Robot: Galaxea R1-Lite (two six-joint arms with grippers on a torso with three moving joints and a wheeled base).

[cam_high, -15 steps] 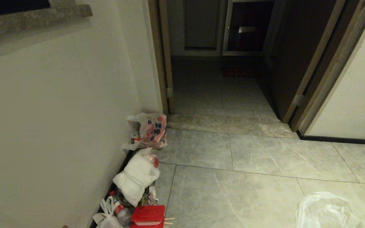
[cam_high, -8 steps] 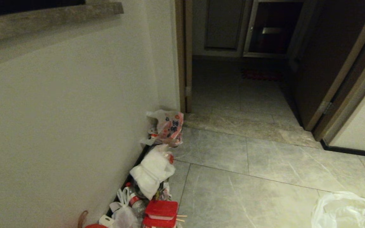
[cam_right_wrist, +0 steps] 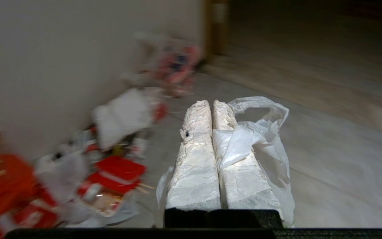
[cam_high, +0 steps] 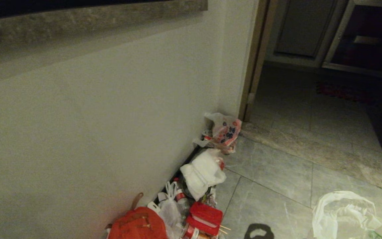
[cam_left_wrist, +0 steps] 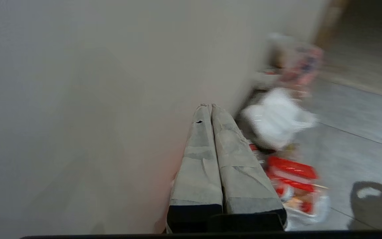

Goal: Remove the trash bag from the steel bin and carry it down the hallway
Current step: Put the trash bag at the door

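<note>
wall (cam_high: 95, 116): plain pale | floor (cam_high: 277, 172): grey veined tiles | doorway (cam_high: 310, 66): dim, wood-framed

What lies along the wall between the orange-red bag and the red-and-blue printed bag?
In the head view: a red-lidded box, a small knotted bag and a white bag.

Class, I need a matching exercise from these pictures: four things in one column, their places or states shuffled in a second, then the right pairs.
1 trash bag
2 orange-red bag
3 printed bag
4 left gripper

A by the door frame
B shut, holding nothing
C pinched in the right gripper
D nearest end of the wall pile

Pairs: 1-C, 2-D, 3-A, 4-B
</note>
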